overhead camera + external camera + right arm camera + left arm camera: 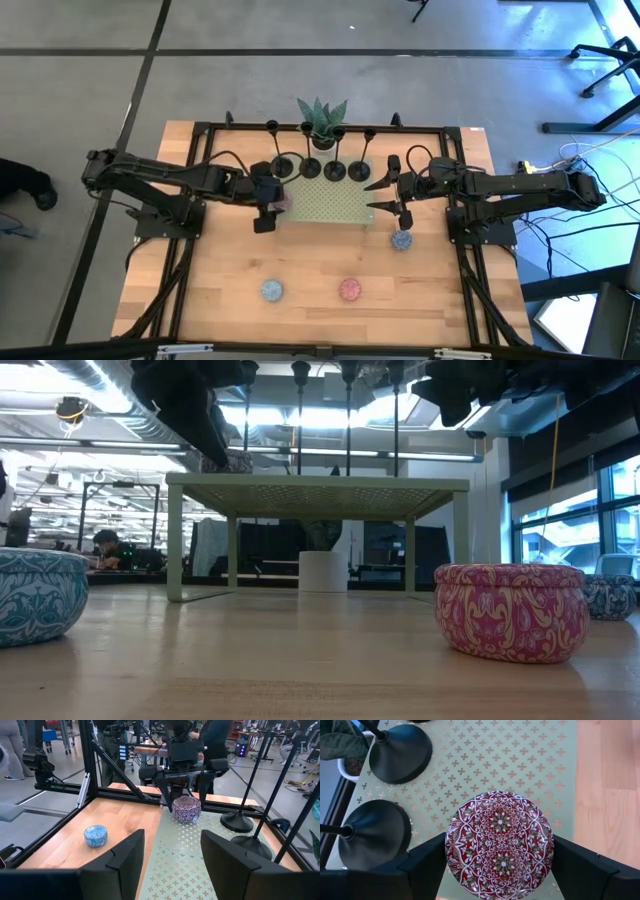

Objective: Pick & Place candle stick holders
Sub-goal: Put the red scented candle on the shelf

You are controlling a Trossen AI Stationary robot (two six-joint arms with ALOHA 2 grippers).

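Black candle stick holders (400, 754) stood on a pale green, cross-patterned stand (520, 765); the tin (499, 845) was dark red with white floral mandala.

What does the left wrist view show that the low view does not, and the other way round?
Only the left wrist view shows the dark red patterned tin from above, between the left gripper fingers, and two candle stick holders' round bases. Only the low view shows the pink tin and a blue tin. Both show the green perforated shelf.
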